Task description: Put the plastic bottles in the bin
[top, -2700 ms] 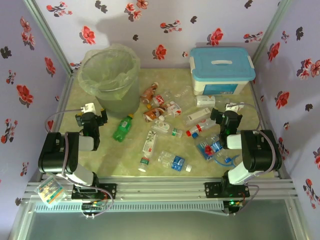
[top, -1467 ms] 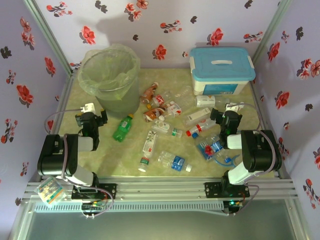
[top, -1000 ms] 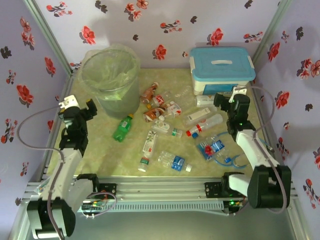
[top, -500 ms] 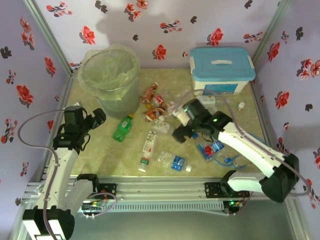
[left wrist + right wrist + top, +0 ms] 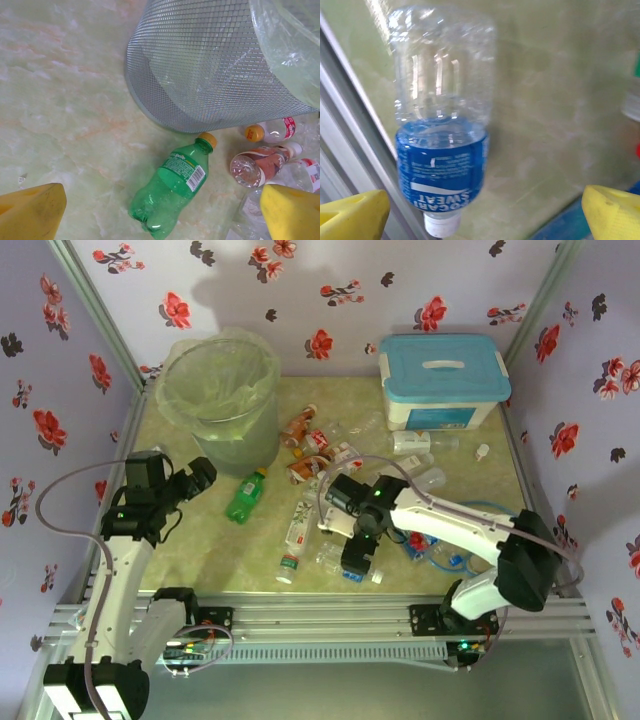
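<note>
Right gripper (image 5: 358, 552) spread wide, empty, over blue-labelled bottle (image 5: 440, 165), well right of the bin (image 5: 235, 445).
Left gripper (image 5: 162, 215) wide, empty; its wrist view resolves the bin's mesh wall, green bottle (image 5: 172, 187) just beside it.

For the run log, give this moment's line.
left hand open, aimed at green bottle | right hand open, above blue-label bottle | nothing held

Bin (image 5: 222, 400) sits back-left on the table (image 5: 200, 560), box (image 5: 443, 380) back-right. Bottles (image 5: 330, 465) are scattered between them, out to mid-table. Lone bottle (image 5: 172, 187) lies just in front of the bin. Left gripper (image 5: 195, 478) is left of it. Right gripper (image 5: 357, 555) is over the nearest bottle (image 5: 442, 125), beside the front rail (image 5: 350, 150).
</note>
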`<action>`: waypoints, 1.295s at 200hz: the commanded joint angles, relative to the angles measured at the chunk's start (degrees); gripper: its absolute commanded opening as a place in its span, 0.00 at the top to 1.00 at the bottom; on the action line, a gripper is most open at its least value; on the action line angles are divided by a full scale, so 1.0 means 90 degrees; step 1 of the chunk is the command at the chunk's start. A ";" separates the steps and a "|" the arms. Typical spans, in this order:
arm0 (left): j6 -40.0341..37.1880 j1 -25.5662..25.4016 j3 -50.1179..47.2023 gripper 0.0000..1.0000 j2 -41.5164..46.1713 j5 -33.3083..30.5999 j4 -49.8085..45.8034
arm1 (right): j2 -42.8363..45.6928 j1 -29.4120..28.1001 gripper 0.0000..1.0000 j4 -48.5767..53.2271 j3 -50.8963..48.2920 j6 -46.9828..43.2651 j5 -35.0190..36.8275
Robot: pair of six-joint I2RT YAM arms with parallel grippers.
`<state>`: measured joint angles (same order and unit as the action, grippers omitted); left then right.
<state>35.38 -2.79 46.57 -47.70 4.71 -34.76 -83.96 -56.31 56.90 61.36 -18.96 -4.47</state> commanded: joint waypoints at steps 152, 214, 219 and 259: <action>0.0657 -0.0032 0.0266 0.00 0.0242 0.0028 0.0102 | -0.0523 -0.0150 0.31 -0.1182 -0.0822 -0.0471 0.0163; 0.0996 -0.0047 0.0880 0.01 0.0741 -0.0067 -0.0114 | 0.0948 0.0795 0.40 -0.1777 -0.0686 -0.0295 -0.0084; 0.1023 -0.0072 0.0926 0.01 0.0751 -0.0011 -0.0098 | 0.1049 0.0917 0.40 -0.1973 -0.0663 -0.0214 0.0035; 0.0933 -0.0462 0.1211 0.02 0.1044 -0.0158 0.0270 | 0.1335 0.1826 0.39 -0.3313 0.0156 0.1499 -0.1286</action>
<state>43.42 -4.97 55.20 -40.23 3.64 -35.05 -72.60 -43.29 36.99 56.21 -16.56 -6.20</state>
